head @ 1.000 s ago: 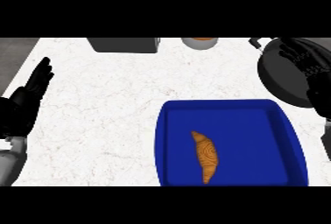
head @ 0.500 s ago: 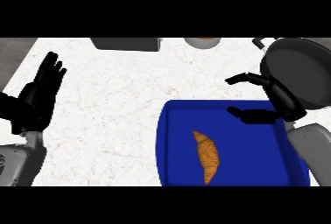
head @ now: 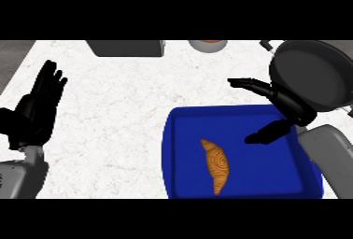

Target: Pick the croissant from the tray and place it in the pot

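Observation:
An orange croissant (head: 216, 165) lies lengthwise in the middle of the blue tray (head: 180, 158) at the lower right. My right hand (head: 290, 106) is open above the tray's far right corner, fingers stretched left and thumb hanging over the tray, a short way from the croissant and not touching it. The dark grey pot (head: 314, 74) stands at the far right, just behind that hand. My left hand (head: 34, 112) rests open at the left edge, fingers up.
A grey box (head: 127, 47) and a small cup-like object (head: 208, 45) sit along the counter's far edge. White marbled counter (head: 124, 121) spreads between my left hand and the tray.
My right hand has moved from over the pot leftward and down, coming over the tray's far right corner and spreading open. My left hand has shifted slightly right.

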Robot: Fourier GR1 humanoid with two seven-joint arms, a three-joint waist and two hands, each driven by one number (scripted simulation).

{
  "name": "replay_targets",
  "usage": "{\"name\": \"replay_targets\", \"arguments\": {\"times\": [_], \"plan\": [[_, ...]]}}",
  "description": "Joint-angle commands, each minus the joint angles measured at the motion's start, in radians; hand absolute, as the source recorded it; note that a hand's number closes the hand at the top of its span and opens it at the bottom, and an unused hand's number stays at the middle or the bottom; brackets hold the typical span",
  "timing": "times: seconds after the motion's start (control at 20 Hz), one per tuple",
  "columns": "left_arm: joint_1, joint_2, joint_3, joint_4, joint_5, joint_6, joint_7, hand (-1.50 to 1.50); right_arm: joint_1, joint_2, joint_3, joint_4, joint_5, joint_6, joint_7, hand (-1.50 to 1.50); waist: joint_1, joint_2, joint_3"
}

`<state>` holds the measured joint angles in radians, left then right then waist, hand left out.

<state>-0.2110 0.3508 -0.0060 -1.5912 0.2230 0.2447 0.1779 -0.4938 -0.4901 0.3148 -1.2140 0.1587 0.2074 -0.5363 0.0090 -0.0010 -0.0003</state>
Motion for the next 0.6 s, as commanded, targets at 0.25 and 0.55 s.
{"name": "replay_targets", "arguments": {"times": [0.25,0.55], "plan": [[0.011,-0.036,-0.035,-0.027,-0.029,0.014,-0.001,0.00,-0.142,-0.065,0.223,-0.119,0.180,0.249,0.330,-1.50,0.005,-0.001,-0.002],[0.007,-0.028,-0.019,-0.045,-0.040,0.039,0.055,0.00,-0.101,-0.002,0.367,-0.323,0.255,0.370,0.617,-1.50,-0.015,-0.007,-0.001]]}}
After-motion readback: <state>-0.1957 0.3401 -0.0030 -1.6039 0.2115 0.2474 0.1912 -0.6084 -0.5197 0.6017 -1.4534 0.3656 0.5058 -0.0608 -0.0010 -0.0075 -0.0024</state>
